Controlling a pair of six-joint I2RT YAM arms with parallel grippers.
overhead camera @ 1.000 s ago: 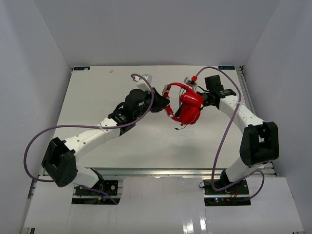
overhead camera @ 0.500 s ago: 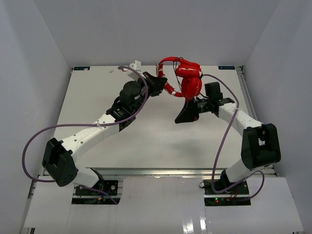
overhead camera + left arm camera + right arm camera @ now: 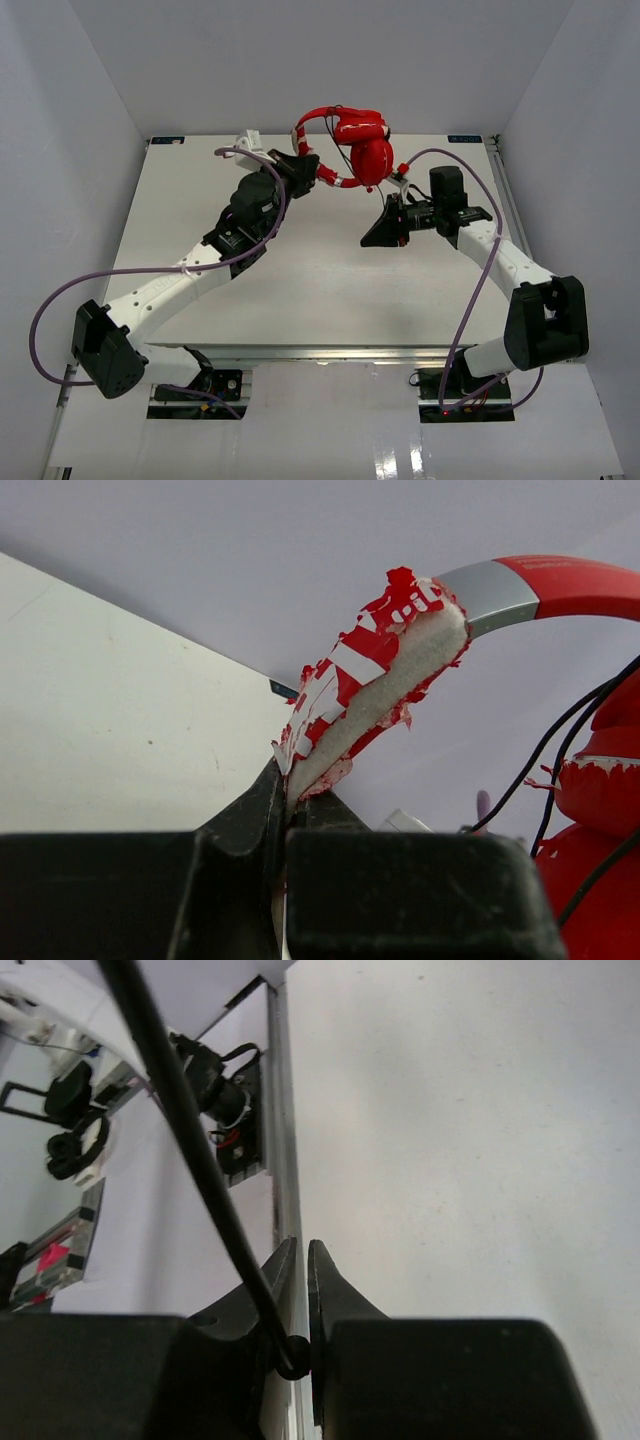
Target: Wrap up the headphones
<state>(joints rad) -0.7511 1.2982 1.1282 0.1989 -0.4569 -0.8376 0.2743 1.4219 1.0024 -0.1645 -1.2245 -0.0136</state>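
Left fingers [image 3: 268,806] clamped on the headphones' [image 3: 366,152] worn headband [image 3: 385,685], raised over the desk's [image 3: 190,200] far edge. Right fingers [image 3: 289,1274] pinched narrow on the black cable [image 3: 190,1142].

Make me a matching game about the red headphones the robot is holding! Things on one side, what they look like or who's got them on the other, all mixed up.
Column A
1. headband
2. black cable
3. ear cups
4. table

Column B
a. white and flat
b. pinched in the right jaws
c. two red round shells, up in the air
d. peeling padding, pinched in the left jaws

Pairs: 1-d, 2-b, 3-c, 4-a
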